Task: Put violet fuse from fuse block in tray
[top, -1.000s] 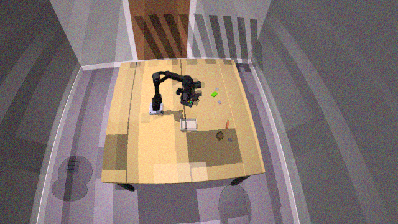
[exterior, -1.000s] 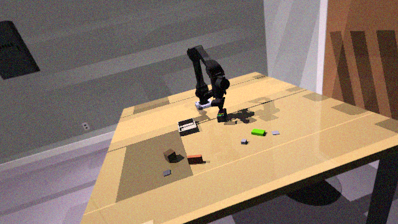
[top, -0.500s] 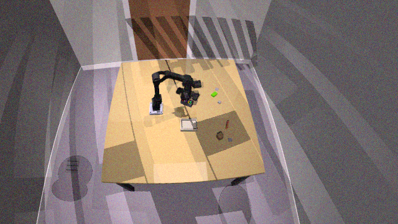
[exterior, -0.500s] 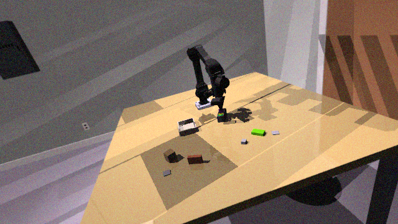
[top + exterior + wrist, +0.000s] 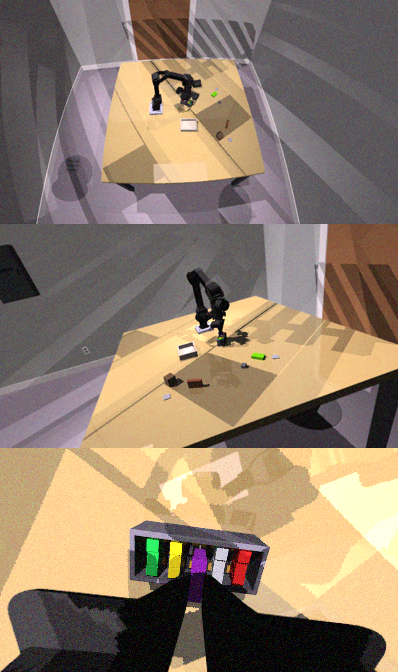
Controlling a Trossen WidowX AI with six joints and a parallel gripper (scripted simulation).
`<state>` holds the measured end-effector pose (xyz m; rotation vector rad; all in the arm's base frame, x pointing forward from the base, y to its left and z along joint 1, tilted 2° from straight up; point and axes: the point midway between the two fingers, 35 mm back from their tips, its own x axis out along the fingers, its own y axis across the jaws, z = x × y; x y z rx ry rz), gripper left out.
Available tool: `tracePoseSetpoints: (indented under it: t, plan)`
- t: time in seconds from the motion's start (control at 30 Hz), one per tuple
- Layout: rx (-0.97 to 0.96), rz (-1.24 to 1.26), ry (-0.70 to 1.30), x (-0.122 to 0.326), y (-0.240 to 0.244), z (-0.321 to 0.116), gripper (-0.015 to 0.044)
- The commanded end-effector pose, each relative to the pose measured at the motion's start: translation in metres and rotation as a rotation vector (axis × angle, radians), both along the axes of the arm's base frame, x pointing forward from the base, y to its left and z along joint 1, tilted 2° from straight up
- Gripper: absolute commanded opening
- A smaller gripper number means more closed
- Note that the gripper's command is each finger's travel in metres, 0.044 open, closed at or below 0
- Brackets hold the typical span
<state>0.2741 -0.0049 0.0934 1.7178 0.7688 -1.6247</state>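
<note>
My gripper (image 5: 196, 580) (image 5: 221, 331) is shut on the violet fuse (image 5: 199, 564). The fuse is upright between the fingertips and appears raised above the middle of the dark fuse block (image 5: 220, 535) (image 5: 187, 102) (image 5: 221, 341). Its lower end overlaps the block in the wrist view, so the exact gap is hard to tell. The green fuse (image 5: 152, 557), yellow fuse (image 5: 175, 559), white fuse (image 5: 220, 564) and red fuse (image 5: 241, 567) stand in the block. The white tray (image 5: 188, 130) (image 5: 188, 356) holds nothing that I can make out.
A bright green block (image 5: 214, 94) (image 5: 258, 356), a small grey cube (image 5: 219, 102) (image 5: 244, 366), a brown cube (image 5: 219, 135) (image 5: 170, 380) and a red-brown block (image 5: 227, 124) (image 5: 194, 383) lie on the table, with two flat grey pieces near them. Striped shadows cross the table.
</note>
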Motion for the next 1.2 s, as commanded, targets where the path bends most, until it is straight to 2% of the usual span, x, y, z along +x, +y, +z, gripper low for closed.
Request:
tracePoseSetpoints:
  t: [0.0,1.0,1.17]
  plan:
    - [-0.003,-0.002,-0.001,0.000,0.000,0.003,0.0000]
    - [-0.004,-0.002,-0.001,-0.002,0.000,0.031,0.0000]
    - [-0.005,-0.002,0.000,0.001,-0.016,0.032,0.0000]
